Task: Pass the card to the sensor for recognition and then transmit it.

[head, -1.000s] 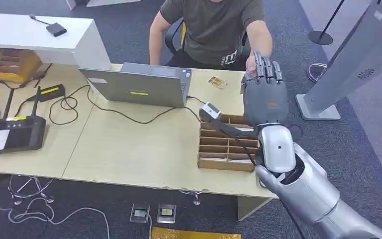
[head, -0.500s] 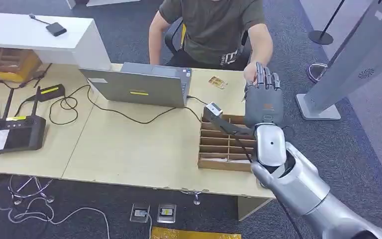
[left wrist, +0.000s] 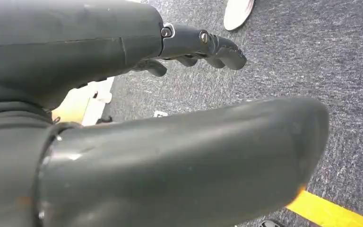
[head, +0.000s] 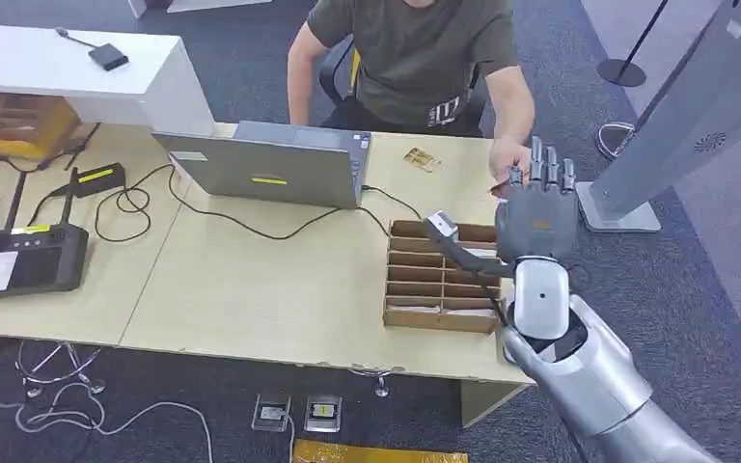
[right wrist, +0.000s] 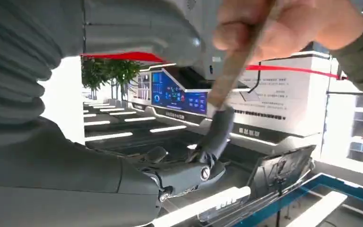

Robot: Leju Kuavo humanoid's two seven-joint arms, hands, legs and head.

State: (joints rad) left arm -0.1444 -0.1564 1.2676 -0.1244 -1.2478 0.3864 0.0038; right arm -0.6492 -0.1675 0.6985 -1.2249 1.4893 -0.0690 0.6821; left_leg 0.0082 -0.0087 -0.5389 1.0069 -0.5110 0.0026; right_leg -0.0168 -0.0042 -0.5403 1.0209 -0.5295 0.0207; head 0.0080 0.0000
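My right hand (head: 537, 210) is raised over the table's far right corner, fingers upright and apart. A person's hand (head: 508, 164) is right beside those fingers and pinches the tan card (right wrist: 238, 61), seen edge-on in the right wrist view. The card's lower end lies against one of my dark fingers (right wrist: 216, 135), while my thumb (right wrist: 142, 28) stays apart from it. A black terminal (head: 29, 256) with a screen sits at the table's left end. My left hand (left wrist: 123, 94) hangs over the carpet with nothing in it, fingers loosely extended.
A cardboard divider box (head: 425, 282) sits under my right forearm. A grey laptop (head: 270, 166) with cables stands mid-table, and a small gold card (head: 423, 159) lies to the right of it. The seated person (head: 410, 58) faces me. A grey kiosk (head: 685, 106) stands to the right.
My right hand has moved right and slightly down, off the table's far edge toward its corner. The person's hand has followed it and still shows beside my fingers.
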